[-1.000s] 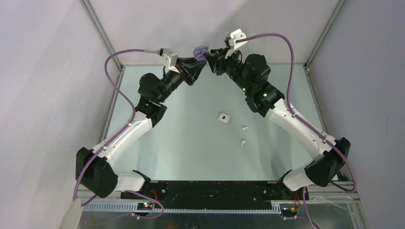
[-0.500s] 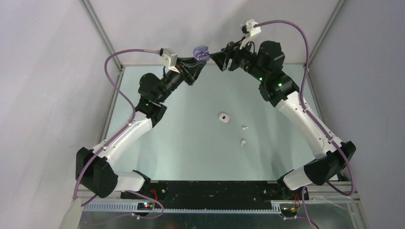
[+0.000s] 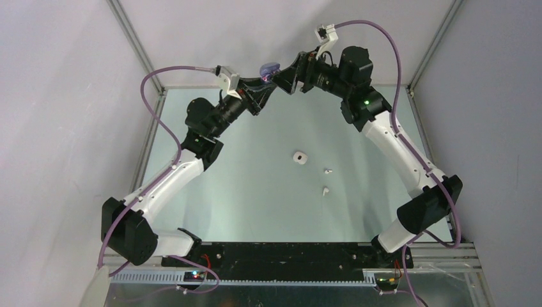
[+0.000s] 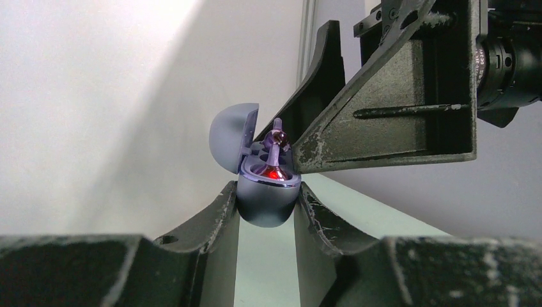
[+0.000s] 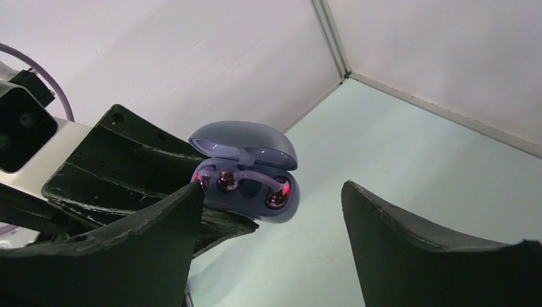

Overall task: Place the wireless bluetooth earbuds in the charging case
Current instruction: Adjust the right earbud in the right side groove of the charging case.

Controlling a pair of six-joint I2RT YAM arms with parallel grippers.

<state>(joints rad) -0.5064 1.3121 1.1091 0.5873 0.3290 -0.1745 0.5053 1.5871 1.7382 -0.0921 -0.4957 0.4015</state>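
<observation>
My left gripper [image 3: 264, 82] is raised at the far wall, shut on a purple charging case [image 4: 268, 204] whose lid [image 4: 231, 137] is flipped open. Purple earbuds [image 5: 227, 179] lie in the case, lit red; one stem [image 4: 276, 142] pokes above the rim. My right gripper [image 3: 286, 77] stands open facing the case [image 5: 255, 192], with nothing between its fingers [image 4: 383, 121]; one fingertip is right beside the earbud stem, and I cannot tell whether it touches. On the table lie a white case [image 3: 299, 157] and two white earbuds [image 3: 328, 171] [image 3: 325, 190].
Pale walls close off the back and both sides, with metal corner posts [image 3: 133, 38] at the rear. Both arms arch high over the pale green table [image 3: 255, 185]. A black base bar [image 3: 281, 252] runs along the near edge.
My right gripper opened wide, drew back to the right, then came close to the purple case again. The left gripper and the case stayed put.
</observation>
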